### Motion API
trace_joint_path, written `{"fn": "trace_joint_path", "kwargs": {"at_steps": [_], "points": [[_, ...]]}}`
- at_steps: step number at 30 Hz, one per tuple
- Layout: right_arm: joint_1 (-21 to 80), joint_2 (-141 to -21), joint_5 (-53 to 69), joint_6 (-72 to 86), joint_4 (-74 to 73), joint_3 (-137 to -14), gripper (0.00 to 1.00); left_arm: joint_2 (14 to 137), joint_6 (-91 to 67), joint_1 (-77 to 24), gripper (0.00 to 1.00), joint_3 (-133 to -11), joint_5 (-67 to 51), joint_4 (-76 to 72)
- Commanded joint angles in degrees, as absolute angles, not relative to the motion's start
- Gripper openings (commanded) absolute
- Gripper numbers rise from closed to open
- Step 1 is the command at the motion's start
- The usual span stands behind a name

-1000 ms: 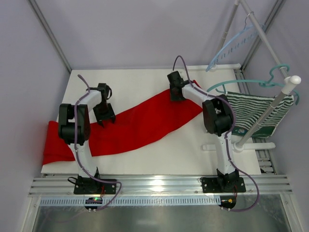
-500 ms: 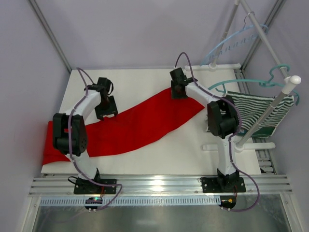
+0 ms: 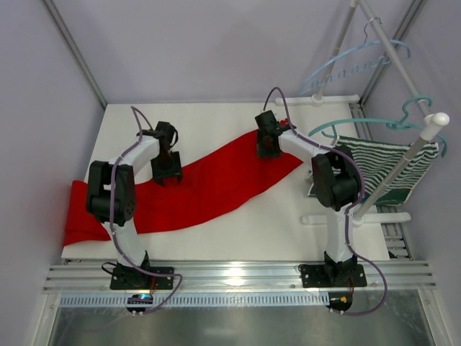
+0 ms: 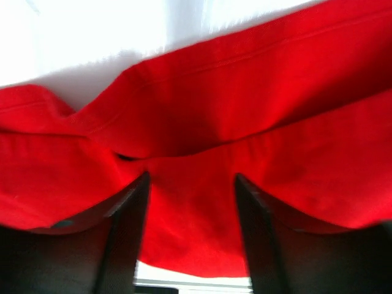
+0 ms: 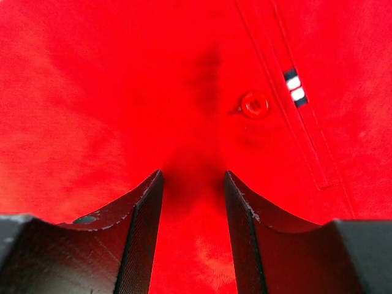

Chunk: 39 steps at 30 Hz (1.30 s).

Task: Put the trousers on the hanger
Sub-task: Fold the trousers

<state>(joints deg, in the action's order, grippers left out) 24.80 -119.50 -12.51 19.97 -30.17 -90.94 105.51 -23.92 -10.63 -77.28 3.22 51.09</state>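
The trousers (image 3: 216,180) are 1 long wavy strip of matte red cloth lying across the white counter (image 3: 216,122), mid-counter, with the far left end bunched at the edge. Up close you get stitched seams, 1 red button (image 5: 253,105) and a tiny striped tab (image 5: 294,87). The right fingers (image 5: 144,233) sit narrowly apart, tips on flat cloth, nothing pinched. The left fingers (image 4: 125,239) sit wider with a rumpled, blurry fold between them; can't tell if they're gripping. The thin pale blue hanger (image 3: 349,63) with its wavy bar hangs on the rail (image 3: 394,59) top right.
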Motion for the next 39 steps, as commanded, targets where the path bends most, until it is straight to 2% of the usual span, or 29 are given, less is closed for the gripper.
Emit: {"fn": "trace_joint_path", "kwargs": {"at_steps": [1, 3, 4, 5, 7, 12, 15, 19, 25, 34, 39], "points": [[25.1, -118.7, -14.0, 21.1, -27.2, -88.6, 0.48, 106.9, -23.0, -10.4, 0.55, -75.7, 0.2, 50.6], [25.0, -118.8, -14.2, 21.3, -26.1, -86.9, 0.48, 107.4, -23.0, -10.4, 0.45, -75.3, -1.3, 50.4], [25.0, -118.9, -14.5, 21.4, -25.8, -86.6, 0.48, 107.6, -23.2, -10.4, 0.27, -75.5, -1.5, 50.5], [25.0, -118.7, -14.5, 21.4, -25.6, -85.8, 0.48, 107.8, -23.4, -10.3, 0.15, -75.8, -1.3, 50.9], [25.0, -118.5, -14.9, 21.4, -24.9, -85.3, 0.48, 107.8, -23.8, -10.0, 0.0, -76.5, -0.9, 51.3], [24.8, -118.2, -16.7, 21.5, -24.0, -84.5, 0.48, 106.1, -26.1, -9.9, 0.0, -81.0, 3.6, 54.2], [24.4, -118.6, -16.8, 21.6, -23.9, -84.3, 0.48, 104.5, -27.0, -9.9, 0.0, -83.4, 10.2, 55.9], [23.9, -119.3, -16.5, 21.4, -23.7, -84.4, 0.48, 105.3, -27.2, -9.8, 0.07, -84.7, 17.2, 58.4], [23.3, -119.6, -16.3, 20.9, -23.2, -83.7, 0.48, 107.6, -26.9, -9.3, 0.08, -86.5, 17.5, 59.1], [23.0, -119.3, -16.4, 20.2, -22.4, -82.4, 0.48, 112.7, -25.1, -9.2, 0.01, -91.0, 27.3, 58.6], [23.0, -118.8, -17.1, 18.9, -22.8, -82.2, 0.48, 118.6, -24.0, -8.9, 0.03, -91.1, 30.5, 58.5]]}}
